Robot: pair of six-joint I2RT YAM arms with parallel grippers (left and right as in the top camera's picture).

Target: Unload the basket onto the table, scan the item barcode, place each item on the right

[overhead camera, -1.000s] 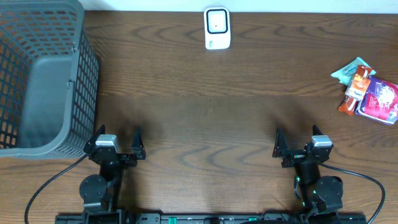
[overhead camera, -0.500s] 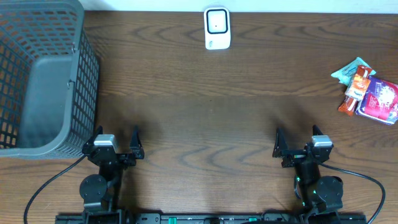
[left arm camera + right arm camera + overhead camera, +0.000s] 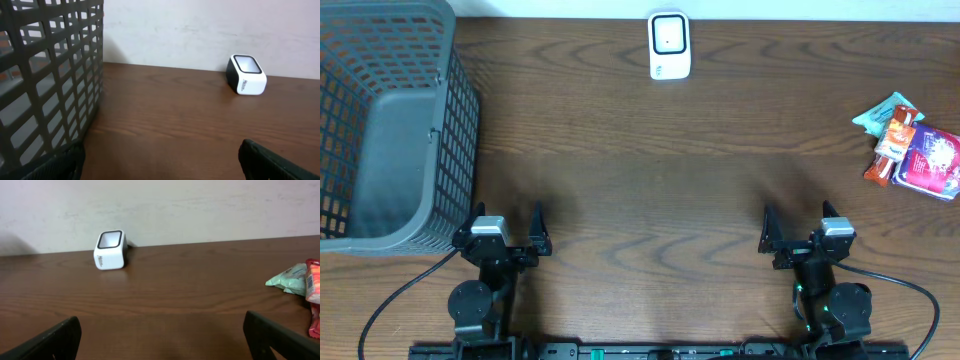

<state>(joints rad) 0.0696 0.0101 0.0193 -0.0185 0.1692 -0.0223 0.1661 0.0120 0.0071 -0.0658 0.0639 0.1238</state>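
We see the white barcode scanner (image 3: 669,45) upright at twelve o'clock, its dark-framed window tilted upward; three snack packets (image 3: 910,140), teal, orange and purple, lie overlapping at three o'clock.

Nothing can be read with certainty. The white barcode scanner (image 3: 246,76) has a short line of dark print on its side face, too small to make out. The snack packets (image 3: 912,150) show coloured printing, but no legible words or numbers.
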